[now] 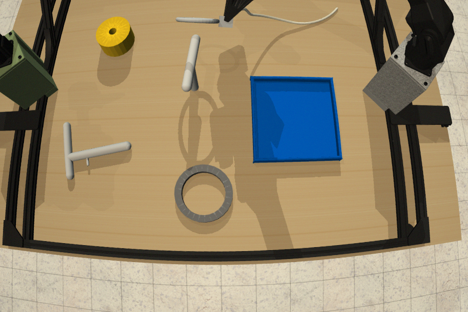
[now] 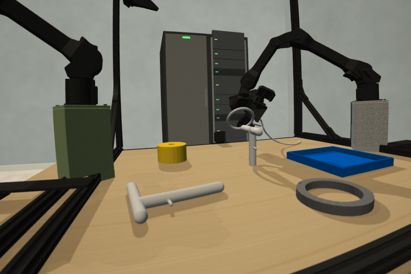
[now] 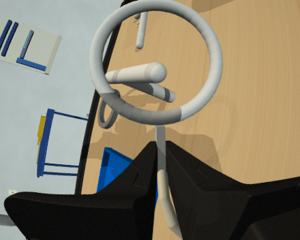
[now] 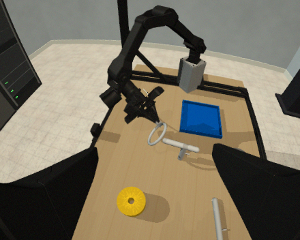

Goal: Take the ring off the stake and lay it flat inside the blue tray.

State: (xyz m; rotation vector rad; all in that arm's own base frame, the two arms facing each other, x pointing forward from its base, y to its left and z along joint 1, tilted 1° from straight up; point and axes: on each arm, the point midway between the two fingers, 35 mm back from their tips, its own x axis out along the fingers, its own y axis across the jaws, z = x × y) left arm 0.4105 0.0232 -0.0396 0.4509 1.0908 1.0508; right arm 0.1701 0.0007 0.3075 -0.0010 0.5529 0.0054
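The light grey ring (image 1: 196, 19) (image 2: 228, 119) (image 3: 215, 61) (image 4: 165, 129) is held upright in the air, off the stake (image 1: 191, 55) (image 2: 252, 147) (image 3: 137, 73) (image 4: 185, 146), just beyond the rear end of its crossbar. My left gripper (image 1: 226, 20) (image 3: 159, 147) (image 4: 158, 123) is shut on the ring's flat grey tab; its tips are partly hidden in the exterior view. My right gripper (image 2: 161, 2) (image 4: 156, 152) is open and empty, high above the table on the other side. The blue tray (image 1: 297, 159) (image 2: 315, 163) (image 4: 201, 135) lies flat, open side up, and is empty.
A pale cord (image 1: 302, 23) trails from the tab. A yellow cylinder (image 1: 122, 36) (image 2: 171, 154) (image 4: 140, 201) stands left of the stake in the top view. A dark grey ring (image 1: 179, 191) (image 2: 352, 208) and a fallen T-shaped stake (image 1: 98, 149) (image 2: 182, 194) lie nearer the front.
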